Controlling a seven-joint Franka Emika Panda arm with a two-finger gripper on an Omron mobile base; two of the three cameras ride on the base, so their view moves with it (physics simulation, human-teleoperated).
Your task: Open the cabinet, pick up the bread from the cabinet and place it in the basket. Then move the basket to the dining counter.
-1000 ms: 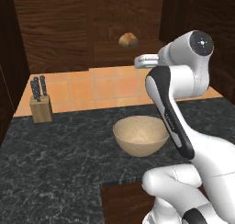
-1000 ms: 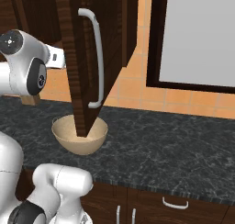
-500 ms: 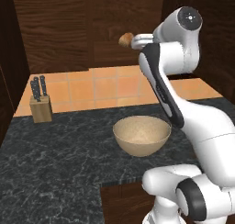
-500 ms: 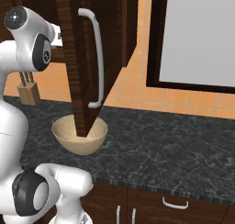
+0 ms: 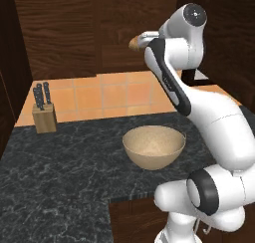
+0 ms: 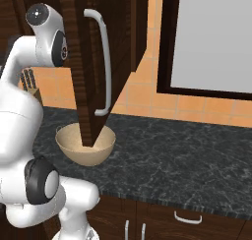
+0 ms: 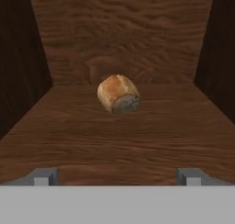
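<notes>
Nearest in the hand view, the gripper was released, its two finger tips spread wide at the front edge of the cabinet shelf with nothing between them. Beyond them the bread, a small browned roll, lay well apart from the tips, about midway across the shelf and toward its back edge, near the back wall and clear of both side walls.

The step in hand appeared to be the reach for the bread. Doing it well likely called for a level, straight advance along the shelf, keeping the roll centred between the jaws so neither tip nudged it toward the back wall, and closing only once the tips flanked its widest part. A gentle squeeze would probably suit a rounded roll that could turn or slip.

Below, the basket sat near the front edge of the black speckled counter, under the open cabinet door.
</notes>
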